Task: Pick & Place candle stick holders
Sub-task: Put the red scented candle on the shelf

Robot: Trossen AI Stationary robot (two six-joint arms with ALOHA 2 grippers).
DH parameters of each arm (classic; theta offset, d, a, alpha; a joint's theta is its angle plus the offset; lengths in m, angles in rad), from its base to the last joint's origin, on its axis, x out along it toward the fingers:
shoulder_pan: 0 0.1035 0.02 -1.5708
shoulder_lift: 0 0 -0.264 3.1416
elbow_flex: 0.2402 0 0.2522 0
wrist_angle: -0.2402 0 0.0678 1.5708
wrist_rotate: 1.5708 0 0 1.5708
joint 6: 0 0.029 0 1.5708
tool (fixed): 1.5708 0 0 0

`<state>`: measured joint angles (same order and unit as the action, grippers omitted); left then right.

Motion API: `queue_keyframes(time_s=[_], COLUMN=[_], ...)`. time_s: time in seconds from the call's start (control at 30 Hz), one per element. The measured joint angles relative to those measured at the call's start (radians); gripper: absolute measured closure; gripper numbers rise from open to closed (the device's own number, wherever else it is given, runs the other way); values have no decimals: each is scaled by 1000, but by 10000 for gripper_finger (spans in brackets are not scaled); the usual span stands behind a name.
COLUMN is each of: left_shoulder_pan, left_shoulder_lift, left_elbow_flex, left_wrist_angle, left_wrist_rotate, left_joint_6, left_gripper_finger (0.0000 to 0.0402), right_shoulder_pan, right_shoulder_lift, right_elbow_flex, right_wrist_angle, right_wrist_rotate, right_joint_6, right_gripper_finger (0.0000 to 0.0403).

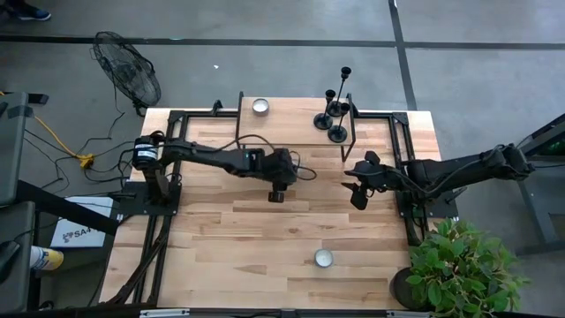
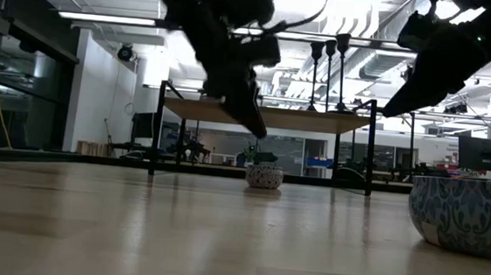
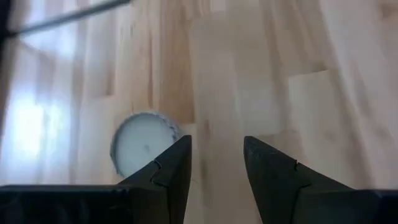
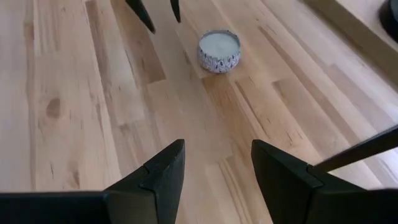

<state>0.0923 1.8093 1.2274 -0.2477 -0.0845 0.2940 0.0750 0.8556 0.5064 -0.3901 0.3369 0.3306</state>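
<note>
1. Closest up in the low view is a blue-patterned candle tin [image 2: 468,215] sitting on the counter [image 1: 265,230].
2. Left gripper [image 1: 276,195] hangs over mid-counter, fingers spread, nothing between them.
3. Right gripper [image 1: 358,198] hovers just across from it, also spread and empty.
4. The three black candle stick holders [image 1: 335,113] stand upright, bunched together on the raised shelf [image 1: 291,110] at the far edge, well apart from both grippers, nearer the right one.
5. Another candle tin [image 1: 259,106] sits on that shelf too.

Even overhead light on tabletop [image 1: 265,238] — low view backlit, arms silhouetted; left wrist view soft, washed by glare — candle tin [image 3: 142,144] blurred.
</note>
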Motion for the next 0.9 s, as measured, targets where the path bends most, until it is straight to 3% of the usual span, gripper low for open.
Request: queue_keyframes(time_s=[0.2, 0.63, 0.9], left_shoulder_pan=[-1, -1, 7], left_shoulder_lift=[16, 21, 94], left_elbow_flex=[-133, -142, -140], left_wrist_angle=[224, 263, 364], left_wrist_rotate=[-40, -131, -137], left_joint_6=[95, 98, 150], left_gripper_finger=[259, 259, 259], right_shoulder_pan=[0, 81, 114], right_shoulder_lift=[0, 1, 1], right_elbow_flex=[-39, -65, -65], right_wrist_angle=[41, 184, 221], right_wrist_rotate=[30, 78, 95], right_joint_6=[17, 71, 80], right_gripper_finger=[222, 222, 222])
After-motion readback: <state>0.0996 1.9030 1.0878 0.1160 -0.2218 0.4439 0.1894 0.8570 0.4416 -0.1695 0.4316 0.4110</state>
